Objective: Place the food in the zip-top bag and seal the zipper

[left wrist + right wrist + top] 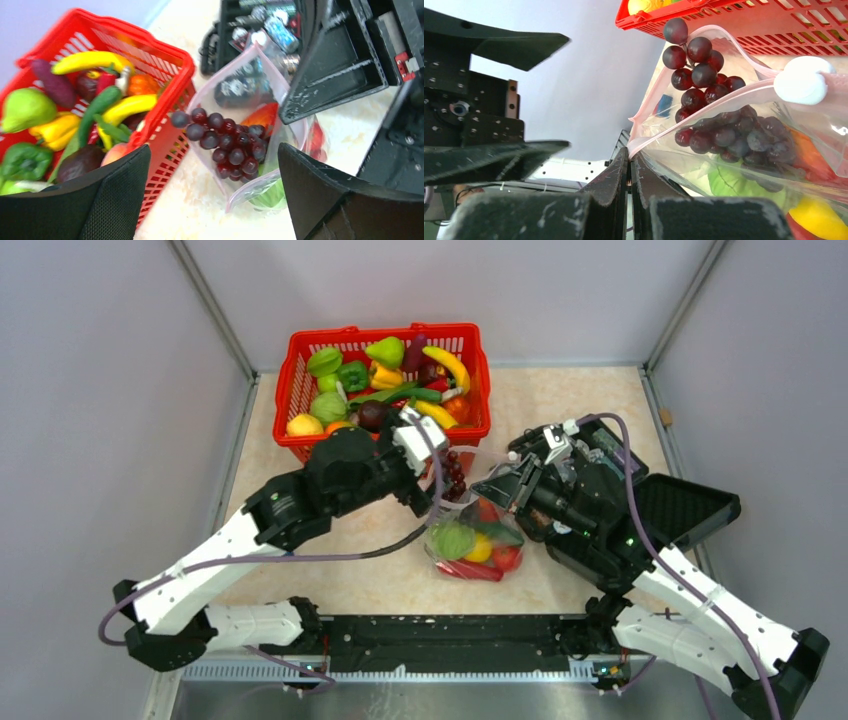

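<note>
The zip-top bag (pixel 440 545) lies mid-table with its mouth held up and open toward the basket. Inside are a green cabbage (pixel 452 539), a yellow lemon (pixel 480 548), a red tomato (pixel 507 557) and a red chili (pixel 468 570). Purple grapes (pixel 455 476) sit in the bag's mouth (pixel 227 142), free of any finger. My left gripper (pixel 432 472) is open and empty just over the mouth (pixel 212 150). My right gripper (pixel 492 487) is shut on the bag's pinkish zipper edge (pixel 630 154). A white slider (pixel 800 80) sits on the zipper.
The red lattice basket (pixel 300 350), holding several more toy fruits and vegetables, stands just behind the bag. The open black case (pixel 690 505) with small bottles (pixel 275 27) lies at the right, under my right arm. Grey walls enclose the table.
</note>
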You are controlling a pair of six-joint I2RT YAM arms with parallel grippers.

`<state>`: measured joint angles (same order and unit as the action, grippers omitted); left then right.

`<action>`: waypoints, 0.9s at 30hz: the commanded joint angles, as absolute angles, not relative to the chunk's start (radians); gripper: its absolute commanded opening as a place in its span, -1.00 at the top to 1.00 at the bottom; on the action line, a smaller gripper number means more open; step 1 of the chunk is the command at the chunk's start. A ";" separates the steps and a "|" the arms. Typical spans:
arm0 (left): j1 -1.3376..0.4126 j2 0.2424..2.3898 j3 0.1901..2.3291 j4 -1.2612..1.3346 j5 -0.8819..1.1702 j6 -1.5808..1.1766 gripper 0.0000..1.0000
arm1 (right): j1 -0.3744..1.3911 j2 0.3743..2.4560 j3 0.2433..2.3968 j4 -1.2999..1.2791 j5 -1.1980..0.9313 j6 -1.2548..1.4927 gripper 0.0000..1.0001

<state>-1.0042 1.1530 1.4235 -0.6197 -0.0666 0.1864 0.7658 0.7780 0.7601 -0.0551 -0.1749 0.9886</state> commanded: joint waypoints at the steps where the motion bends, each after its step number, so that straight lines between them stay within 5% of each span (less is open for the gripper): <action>1: -1.007 1.035 1.340 -0.417 -0.226 0.150 -0.91 | 0.776 0.762 0.773 0.041 -0.222 0.953 1.00; 6: -0.980 1.053 1.324 -0.519 -0.285 0.123 -0.82 | 0.776 0.718 0.724 0.278 -0.341 0.961 1.00; 15: -0.904 1.090 1.222 -0.514 -0.074 -0.029 -0.57 | 0.776 0.697 0.741 0.144 -0.252 0.905 1.00; 27: -0.702 1.186 1.193 -0.367 0.322 -0.203 -0.49 | 0.776 0.701 0.736 0.117 -0.290 0.895 1.00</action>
<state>-0.7677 1.1568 1.2003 -0.4690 0.1463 -0.1146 0.7658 0.7155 0.7017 0.0357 -0.2687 0.9157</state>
